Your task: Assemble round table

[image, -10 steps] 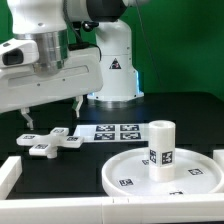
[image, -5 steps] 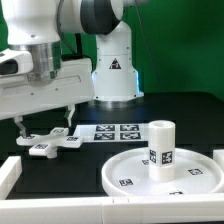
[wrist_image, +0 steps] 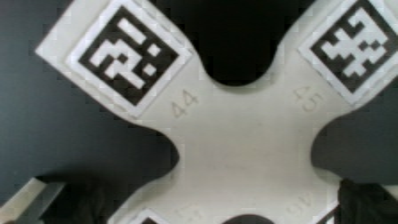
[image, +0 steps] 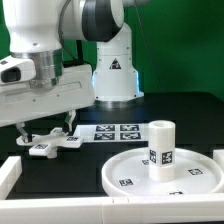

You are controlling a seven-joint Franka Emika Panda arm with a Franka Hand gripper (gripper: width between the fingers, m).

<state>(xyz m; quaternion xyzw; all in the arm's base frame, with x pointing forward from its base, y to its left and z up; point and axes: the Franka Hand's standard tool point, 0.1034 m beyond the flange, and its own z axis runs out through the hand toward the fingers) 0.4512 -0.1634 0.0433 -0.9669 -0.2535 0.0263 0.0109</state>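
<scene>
The white cross-shaped foot piece (image: 47,144) stands on a short stem on the black table at the exterior view's left, and it fills the wrist view (wrist_image: 231,130) with two tags showing. My gripper (image: 46,127) stands open low over it, one finger on each side of it and neither pressed against it. In the wrist view the dark fingertips (wrist_image: 25,203) sit at the corners, apart from the piece's narrow waist. The large round rimmed disc (image: 128,167) rests at the front right with the short cylindrical post (image: 160,150) standing upright on it.
The marker board (image: 112,131) lies flat just right of the foot piece. A white raised border runs along the front (image: 60,212) and the right side (image: 217,160). The arm's base (image: 116,72) stands behind the marker board.
The gripper has come down from above the table to just over the foot piece, its fingers now straddling it. Its jaws stayed open; disc and post have not moved.
</scene>
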